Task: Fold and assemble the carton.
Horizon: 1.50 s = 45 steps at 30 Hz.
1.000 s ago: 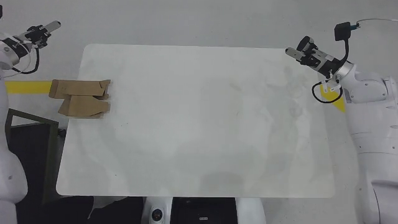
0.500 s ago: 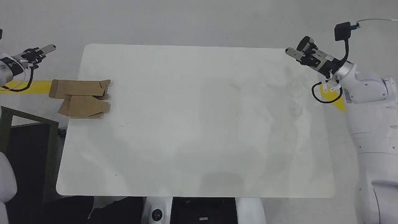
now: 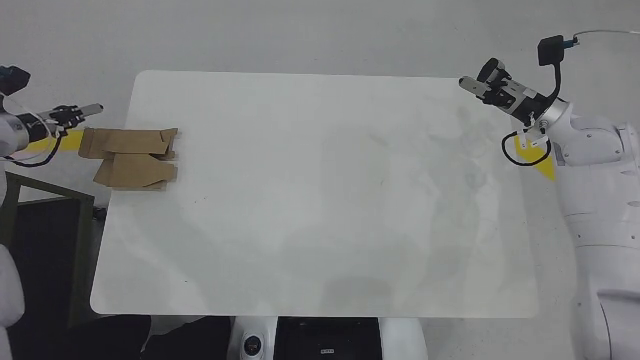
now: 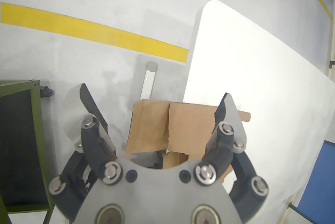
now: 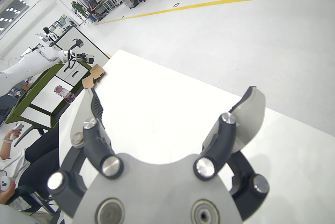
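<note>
Carton [image 3: 130, 157] flat, overhanging left edge of tabletop [image 3: 330, 210], likely for easy pinching. Left hand [image 3: 90, 109] spread, just beside that overhang, aligned to grip. Right hand [image 3: 470, 84] spread, parked well apart near far right corner.

The flat brown cardboard carton [image 3: 125, 145] looks matt and creased. The white rectangular table [image 3: 320, 220] is smooth and faintly glossy. The left gripper [image 4: 155, 91] has ribbed black pads [image 4: 89, 102] and brushed grey metal.

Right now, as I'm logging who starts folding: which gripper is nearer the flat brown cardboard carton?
The left gripper, open beside the flat brown cardboard carton at the white table's edge; the right gripper hangs at the opposite side.
</note>
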{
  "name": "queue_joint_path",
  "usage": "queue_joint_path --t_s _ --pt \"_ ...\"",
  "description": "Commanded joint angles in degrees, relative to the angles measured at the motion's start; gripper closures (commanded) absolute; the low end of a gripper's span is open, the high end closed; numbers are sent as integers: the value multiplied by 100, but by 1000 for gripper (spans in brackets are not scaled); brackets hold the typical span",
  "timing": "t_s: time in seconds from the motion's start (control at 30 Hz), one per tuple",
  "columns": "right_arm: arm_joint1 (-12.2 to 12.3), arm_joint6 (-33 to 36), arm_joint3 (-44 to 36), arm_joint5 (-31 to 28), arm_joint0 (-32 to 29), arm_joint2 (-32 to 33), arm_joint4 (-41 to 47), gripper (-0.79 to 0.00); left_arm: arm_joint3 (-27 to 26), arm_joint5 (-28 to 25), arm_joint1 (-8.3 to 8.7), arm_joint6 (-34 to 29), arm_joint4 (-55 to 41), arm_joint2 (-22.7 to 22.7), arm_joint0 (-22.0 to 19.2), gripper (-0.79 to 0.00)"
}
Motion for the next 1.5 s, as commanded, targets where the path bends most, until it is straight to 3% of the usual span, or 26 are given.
queue_joint_path --t_s 0.0,0.3,0.37,0.4,0.47,0.57,0.63,1.0,1.47 --pt "0 0 0 0 0 0 0 -785 41 -16 6 -86 -23 11 -4 -785" --pt "0 0 0 0 0 0 0 -785 18 98 -53 20 365 323 132 -785" --pt "0 0 0 0 0 0 0 -785 39 108 -67 19 374 360 135 -739" --pt "0 0 0 0 0 0 0 -785 56 113 -73 17 358 369 135 -659" --pt "0 0 0 0 0 0 0 -785 93 128 -85 16 316 381 135 -425" --pt "0 0 0 0 0 0 0 -785 134 141 -98 -25 230 387 124 -231" --pt "0 0 0 0 0 0 0 -785 156 140 -102 -51 178 389 121 0" --pt "0 0 0 0 0 0 0 -785 212 -66 -74 -245 -325 279 46 0" --pt "0 0 0 0 0 0 0 -785 -156 -458 20 -593 -1899 -248 -389 0"
